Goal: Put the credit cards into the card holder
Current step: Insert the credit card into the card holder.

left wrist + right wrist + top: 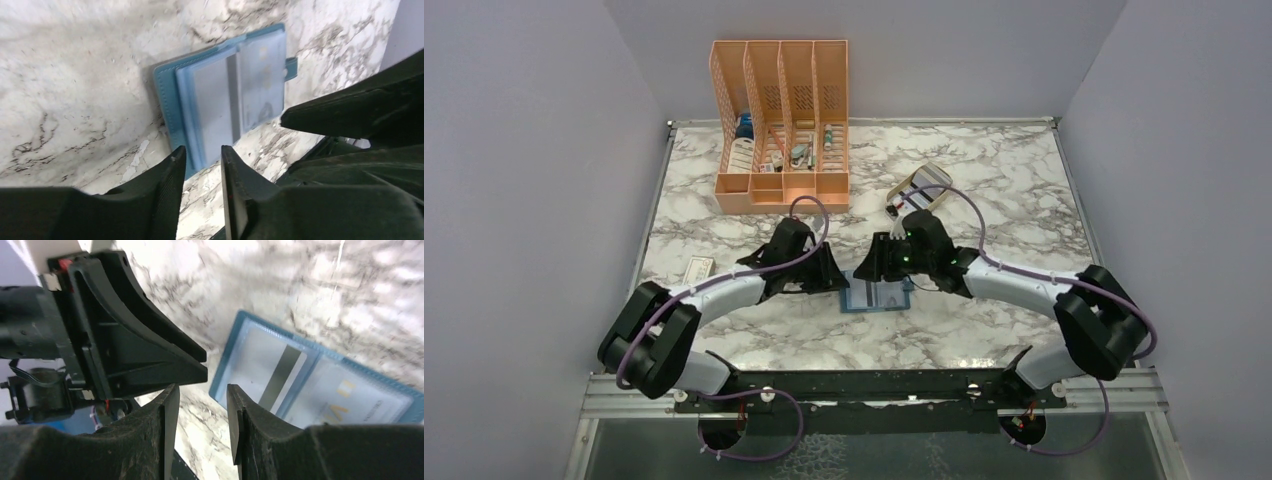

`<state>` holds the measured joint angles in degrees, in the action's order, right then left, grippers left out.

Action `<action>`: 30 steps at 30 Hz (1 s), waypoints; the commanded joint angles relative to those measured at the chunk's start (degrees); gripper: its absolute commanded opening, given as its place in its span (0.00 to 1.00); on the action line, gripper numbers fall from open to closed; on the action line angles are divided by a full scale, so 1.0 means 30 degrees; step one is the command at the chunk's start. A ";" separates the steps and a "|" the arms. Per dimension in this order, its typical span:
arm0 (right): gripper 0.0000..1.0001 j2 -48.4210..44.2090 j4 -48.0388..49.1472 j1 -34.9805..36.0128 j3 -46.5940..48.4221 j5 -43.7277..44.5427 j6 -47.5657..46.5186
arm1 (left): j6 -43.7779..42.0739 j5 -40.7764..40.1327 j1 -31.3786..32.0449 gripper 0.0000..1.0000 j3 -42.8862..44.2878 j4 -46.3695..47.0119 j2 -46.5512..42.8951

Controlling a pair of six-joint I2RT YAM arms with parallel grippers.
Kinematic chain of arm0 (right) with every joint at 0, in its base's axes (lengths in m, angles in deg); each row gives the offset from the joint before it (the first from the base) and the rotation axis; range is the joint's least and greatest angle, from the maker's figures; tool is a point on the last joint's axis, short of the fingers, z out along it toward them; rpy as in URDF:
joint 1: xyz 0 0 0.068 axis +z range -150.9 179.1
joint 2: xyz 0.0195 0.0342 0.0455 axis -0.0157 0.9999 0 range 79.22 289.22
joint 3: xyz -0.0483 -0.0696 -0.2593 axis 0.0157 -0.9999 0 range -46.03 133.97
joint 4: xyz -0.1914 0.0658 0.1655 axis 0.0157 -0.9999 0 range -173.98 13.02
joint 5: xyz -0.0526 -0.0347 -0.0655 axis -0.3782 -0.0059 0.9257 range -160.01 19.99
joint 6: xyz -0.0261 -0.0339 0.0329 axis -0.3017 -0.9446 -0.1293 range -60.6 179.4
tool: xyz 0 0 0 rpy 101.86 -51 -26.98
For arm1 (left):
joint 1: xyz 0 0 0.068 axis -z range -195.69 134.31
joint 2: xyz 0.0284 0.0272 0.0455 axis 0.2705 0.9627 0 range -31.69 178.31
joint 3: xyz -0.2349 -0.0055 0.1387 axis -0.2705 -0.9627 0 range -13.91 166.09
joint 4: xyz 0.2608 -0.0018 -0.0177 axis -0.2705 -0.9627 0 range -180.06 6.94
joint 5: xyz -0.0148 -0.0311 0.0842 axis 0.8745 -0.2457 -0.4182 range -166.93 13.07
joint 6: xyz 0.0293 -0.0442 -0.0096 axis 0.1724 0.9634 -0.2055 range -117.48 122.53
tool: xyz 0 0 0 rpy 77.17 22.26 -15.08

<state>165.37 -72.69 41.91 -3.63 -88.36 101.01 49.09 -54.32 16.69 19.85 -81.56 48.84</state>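
The teal-blue card holder [876, 297] lies open on the marble table between my two grippers. In the right wrist view a pale card with a dark stripe [272, 371] sits in the card holder's [230, 357] left slot and a pale card with gold lettering [345, 402] in its right slot. The holder also shows in the left wrist view [167, 95]. My left gripper [200, 156] is open and empty, just off the holder's near edge. My right gripper [200, 392] is open and empty beside the holder's corner. In the top view the left gripper [834, 279] and right gripper [865, 270] nearly meet.
An orange slotted file rack [782, 120] with small items stands at the back left. A beige rectangular tray [921, 186] lies behind the right arm. A small pale box [697, 267] lies left of the left arm. Grey walls close in both sides.
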 commanded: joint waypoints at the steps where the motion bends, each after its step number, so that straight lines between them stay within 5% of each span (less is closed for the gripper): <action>1: 0.41 -0.1817 -0.2020 0.0119 0.1178 0.3213 -0.2043 | -0.0471 -0.1626 0.0030 0.38 0.0871 -0.1715 -0.1635; 9: 0.41 -0.1697 -0.5609 -0.0484 0.4837 0.7680 -0.5662 | -0.1490 -0.2822 -0.0006 0.61 0.1626 -0.3419 -0.4151; 15: 0.41 -0.0430 -0.6130 -0.1108 0.6758 0.9524 -0.7216 | -0.2728 -0.2515 -0.0005 0.99 0.3379 -0.5034 -0.4300; 30: 0.41 -0.0350 -0.7893 -0.5293 0.8660 1.1984 -1.0281 | -0.8113 -0.0844 0.0017 0.99 0.4250 -0.8875 -0.4911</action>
<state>165.10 -96.34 28.03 20.80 -57.76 74.06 30.75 -59.47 16.69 31.50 -103.62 35.16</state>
